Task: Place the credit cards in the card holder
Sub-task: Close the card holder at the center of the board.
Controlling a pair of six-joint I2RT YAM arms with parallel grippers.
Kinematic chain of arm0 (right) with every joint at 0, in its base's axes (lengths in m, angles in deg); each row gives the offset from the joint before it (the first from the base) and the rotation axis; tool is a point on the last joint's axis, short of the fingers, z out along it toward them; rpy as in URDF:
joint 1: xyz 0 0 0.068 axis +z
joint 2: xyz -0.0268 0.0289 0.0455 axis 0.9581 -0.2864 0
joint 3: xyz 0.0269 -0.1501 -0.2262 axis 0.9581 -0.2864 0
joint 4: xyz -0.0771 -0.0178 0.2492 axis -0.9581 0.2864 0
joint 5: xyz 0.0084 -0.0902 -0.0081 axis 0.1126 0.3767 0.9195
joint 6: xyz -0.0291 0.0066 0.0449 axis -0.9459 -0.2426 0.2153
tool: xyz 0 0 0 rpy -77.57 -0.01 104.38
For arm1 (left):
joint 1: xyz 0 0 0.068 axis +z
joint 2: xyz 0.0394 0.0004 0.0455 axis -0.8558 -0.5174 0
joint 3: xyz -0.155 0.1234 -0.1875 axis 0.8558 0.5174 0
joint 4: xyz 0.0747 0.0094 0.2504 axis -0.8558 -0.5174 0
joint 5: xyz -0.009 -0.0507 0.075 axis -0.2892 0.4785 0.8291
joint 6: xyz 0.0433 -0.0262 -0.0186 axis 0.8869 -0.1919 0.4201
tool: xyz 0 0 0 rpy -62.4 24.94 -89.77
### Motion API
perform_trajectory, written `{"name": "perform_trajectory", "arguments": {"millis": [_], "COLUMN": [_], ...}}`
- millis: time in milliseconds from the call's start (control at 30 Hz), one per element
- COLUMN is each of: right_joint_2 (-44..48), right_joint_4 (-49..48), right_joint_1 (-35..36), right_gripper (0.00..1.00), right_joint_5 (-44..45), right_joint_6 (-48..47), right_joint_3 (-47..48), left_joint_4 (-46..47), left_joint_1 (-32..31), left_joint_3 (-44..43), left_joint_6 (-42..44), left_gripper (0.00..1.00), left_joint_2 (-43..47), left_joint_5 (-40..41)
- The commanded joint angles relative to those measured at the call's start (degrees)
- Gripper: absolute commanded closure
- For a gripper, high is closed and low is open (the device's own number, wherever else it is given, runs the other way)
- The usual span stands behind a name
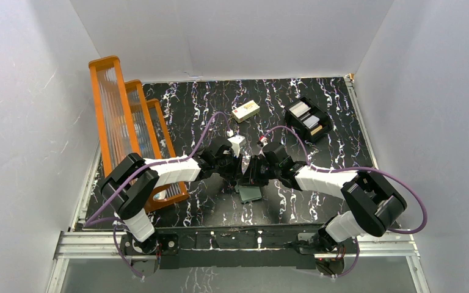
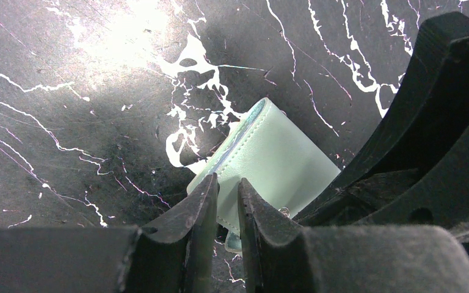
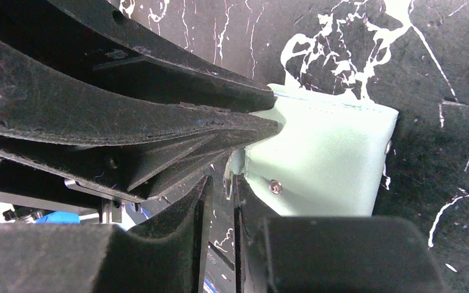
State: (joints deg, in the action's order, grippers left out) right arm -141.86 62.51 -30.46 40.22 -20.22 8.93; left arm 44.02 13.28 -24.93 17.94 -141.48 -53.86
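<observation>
The card holder [image 1: 250, 194] is a pale grey-green folded wallet lying on the black marbled table, with a small stud [image 3: 274, 186] on its face. Both grippers meet over its far edge. My left gripper [image 2: 227, 180] has its fingers almost together, and the holder's [image 2: 281, 159] near edge is in view below the gap between the tips. My right gripper [image 3: 220, 180] shows a narrow gap: a thin pale edge of the holder's [image 3: 323, 152] flap lies against one finger, with a slit of table beside it. Pale flat pieces that look like the credit cards [image 1: 300, 109] stand in a black tray.
The black tray [image 1: 319, 129] stands at the back right. A cream block [image 1: 245, 111] lies behind the grippers, and a small white piece [image 1: 237, 141] sits just beyond the left wrist. Orange racks [image 1: 125, 122] line the left side. The left fingers [image 3: 159, 116] crowd the right wrist view.
</observation>
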Motion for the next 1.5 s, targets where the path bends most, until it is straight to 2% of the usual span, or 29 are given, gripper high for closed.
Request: {"name": "perform_trajectory", "arguments": {"millis": [0,467,667,1100,1467], "right_joint_2": [0.1,-1.1,0.7,4.2,3.2], "right_joint_4": [0.3,0.4,1.7,7.1,7.4], "right_joint_1": [0.5,0.9,1.0,1.0,1.0], "right_gripper": [0.74,0.77,1.00,1.00,1.00], "right_joint_5": [0.5,0.3,2.1,10.4,11.8], "right_joint_6": [-0.9,-0.9,-3.2,-6.0,-5.6], "right_joint_3": [2.7,3.1,3.0,1.9,0.9], "left_joint_4": [-3.8,-3.6,-3.5,-4.3,-4.5], "left_joint_1": [-0.1,-0.1,-0.1,-0.1,-0.2], "left_joint_3": [-0.8,-0.6,-0.4,0.6,0.6], "left_joint_6": [0.6,0.5,0.8,3.3,3.3], "left_gripper": [0.82,0.82,0.82,0.82,0.82], "left_joint_2": [-0.5,-0.1,-0.3,-0.6,-0.4], "left_joint_5": [0.6,0.6,0.7,1.9,2.0]}}
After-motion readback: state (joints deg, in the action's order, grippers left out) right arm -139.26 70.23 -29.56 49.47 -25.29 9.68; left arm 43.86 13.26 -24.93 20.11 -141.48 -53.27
